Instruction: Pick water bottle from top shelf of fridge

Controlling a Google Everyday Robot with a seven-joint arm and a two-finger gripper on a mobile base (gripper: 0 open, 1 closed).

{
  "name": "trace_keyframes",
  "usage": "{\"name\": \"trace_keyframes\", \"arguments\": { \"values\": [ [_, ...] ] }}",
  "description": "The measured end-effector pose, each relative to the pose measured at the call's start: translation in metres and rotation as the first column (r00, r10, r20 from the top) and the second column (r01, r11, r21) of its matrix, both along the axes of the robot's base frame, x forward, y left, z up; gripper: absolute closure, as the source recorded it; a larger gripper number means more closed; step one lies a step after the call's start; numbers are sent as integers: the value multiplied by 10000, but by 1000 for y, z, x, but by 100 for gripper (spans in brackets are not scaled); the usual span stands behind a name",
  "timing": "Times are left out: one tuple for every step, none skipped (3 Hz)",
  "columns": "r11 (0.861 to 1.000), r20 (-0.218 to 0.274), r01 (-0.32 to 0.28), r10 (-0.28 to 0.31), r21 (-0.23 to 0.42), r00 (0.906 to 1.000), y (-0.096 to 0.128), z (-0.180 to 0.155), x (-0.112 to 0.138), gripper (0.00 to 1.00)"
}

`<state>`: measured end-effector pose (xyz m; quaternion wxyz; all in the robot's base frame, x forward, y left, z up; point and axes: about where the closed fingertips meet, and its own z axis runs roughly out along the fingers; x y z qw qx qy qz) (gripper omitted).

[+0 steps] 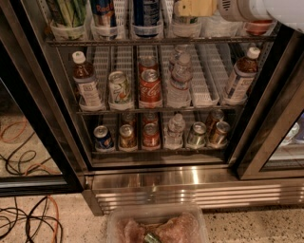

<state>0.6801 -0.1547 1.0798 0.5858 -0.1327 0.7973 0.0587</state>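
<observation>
Approach seems the step in hand; the gripper point(194, 7) hangs at one o'clock by the frame's top edge, just above the water bottle point(184, 27) on the top shelf point(142, 42) of the fridge point(190, 182); parted or clamped, I cannot tell; next comes a square grasp, then a lift clear of the blue drink point(146, 16) at its nine o'clock.
</observation>
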Motion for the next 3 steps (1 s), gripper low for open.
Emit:
{"name": "trace_keyframes", "arguments": {
  "values": [
    [10000, 0, 0, 0, 0, 10000, 0, 0, 0, 19],
    [10000, 1, 0, 0, 0, 10000, 0, 0, 0, 42],
    [10000, 1, -1, 1, 0, 10000, 0, 0, 0, 40]
  ]
}}
